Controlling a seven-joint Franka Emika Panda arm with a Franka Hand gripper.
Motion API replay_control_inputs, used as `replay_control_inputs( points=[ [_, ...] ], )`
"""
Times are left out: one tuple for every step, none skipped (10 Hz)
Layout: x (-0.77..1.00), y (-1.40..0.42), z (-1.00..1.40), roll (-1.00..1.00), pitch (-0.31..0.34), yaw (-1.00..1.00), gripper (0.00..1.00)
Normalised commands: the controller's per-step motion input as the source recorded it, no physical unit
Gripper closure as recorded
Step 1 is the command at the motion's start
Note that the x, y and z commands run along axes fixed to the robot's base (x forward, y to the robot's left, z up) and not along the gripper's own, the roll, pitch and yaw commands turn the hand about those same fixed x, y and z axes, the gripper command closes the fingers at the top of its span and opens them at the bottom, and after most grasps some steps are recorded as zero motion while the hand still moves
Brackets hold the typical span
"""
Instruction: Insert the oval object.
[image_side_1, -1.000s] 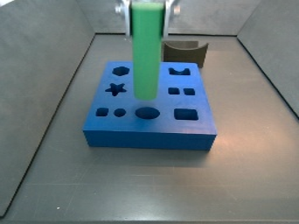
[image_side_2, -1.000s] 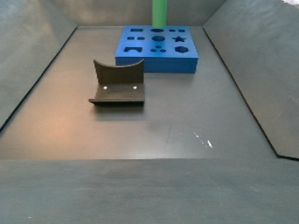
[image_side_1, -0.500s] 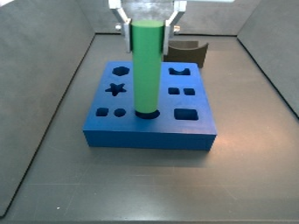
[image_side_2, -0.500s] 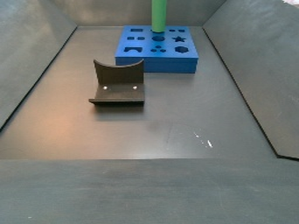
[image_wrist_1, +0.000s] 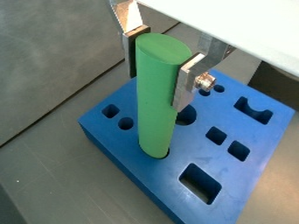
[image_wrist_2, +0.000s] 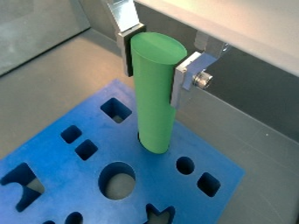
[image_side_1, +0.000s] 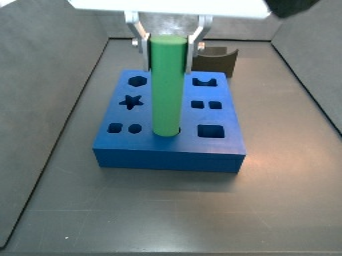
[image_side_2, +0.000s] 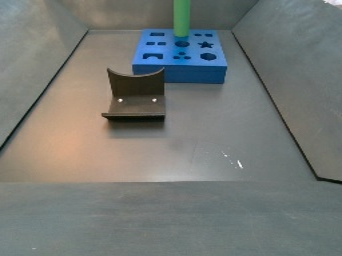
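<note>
While the oval object (image_wrist_1: 159, 94) stood upright, its lower end sat in a hole of the blue block (image_wrist_1: 222, 185), most of its green length above the block's top face. In a side view the peg (image_side_1: 164, 85) rose through the upper middle of the frame, its foot among the front row of holes in the block (image_side_1: 174, 148). In a side view from the far end it showed only as a green strip (image_side_2: 182, 16) at the top edge, over the block (image_side_2: 185, 55).

The gripper (image_wrist_2: 156, 61) was up at the peg's top end, and the 2 silver fingers (image_wrist_2: 187, 72) were closed narrowly against the peg's flanks, 1 on each side, holding it. Both wrist views showed that clamp, with the pads flat against the green.

The peg looked smooth, rigid and probably light, so it could slip or twist under a loose pinch; a hold high on the narrow, curved ends of the oval seemed the sound place, as here. Whether it had bottomed out in the hole could not be told.

Beyond the block stood the dark grey curved piece (image_side_2: 134, 95), well apart, right of centre on the floor (image_side_2: 201, 150), untouched.
</note>
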Motion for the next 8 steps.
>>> replay_control_inputs(
  points=[
    [0.0, -0.05, -0.39, 0.0, -0.023, 0.0, 1.0],
    [0.0, -0.06, -0.41, 0.0, -0.046, -0.01, 1.0],
    [0.0, -0.09, -0.5, 0.0, -0.084, -0.03, 1.0],
    [0.0, -0.11, -0.48, 0.0, -0.137, -0.07, 1.0],
    [0.0, -0.1, -0.45, 0.03, -0.12, -0.04, 1.0],
    [0.0, -0.11, -0.46, 0.12, -0.097, 0.0, 1.0],
    [0.0, -0.01, -0.19, 0.02, -0.057, 0.0, 1.0],
    [0.0, 0.0, 0.0, 0.0, 0.0, 0.0, 1.0]
  ],
)
